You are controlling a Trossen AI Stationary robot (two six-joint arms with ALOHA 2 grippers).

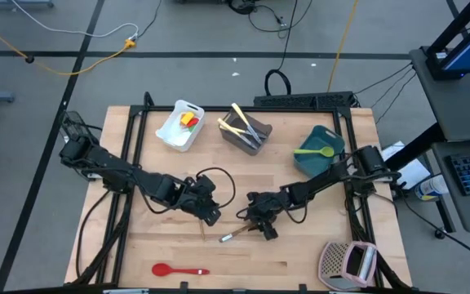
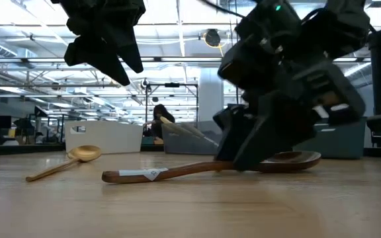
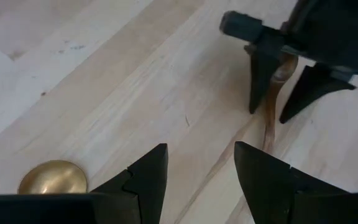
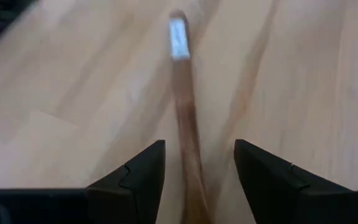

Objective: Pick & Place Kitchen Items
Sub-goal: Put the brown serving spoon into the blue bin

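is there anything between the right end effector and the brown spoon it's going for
Nothing visible. The right end effector is open and already straddles the brown spoon handle on the table. The left end effector hovers nearby, off to the side, above the gold ladle.

Left gripper [image 3: 197, 180] gapes over table [image 3: 104, 93]; gold ladle [image 3: 53, 177] beside.

Brown spoon [image 2: 177, 170], flat mid-table; gold ladle [image 2: 65, 160] near it; red spoon [image 1: 178, 270] at front edge; lime spoon [image 1: 317, 151], seemingly in tub.
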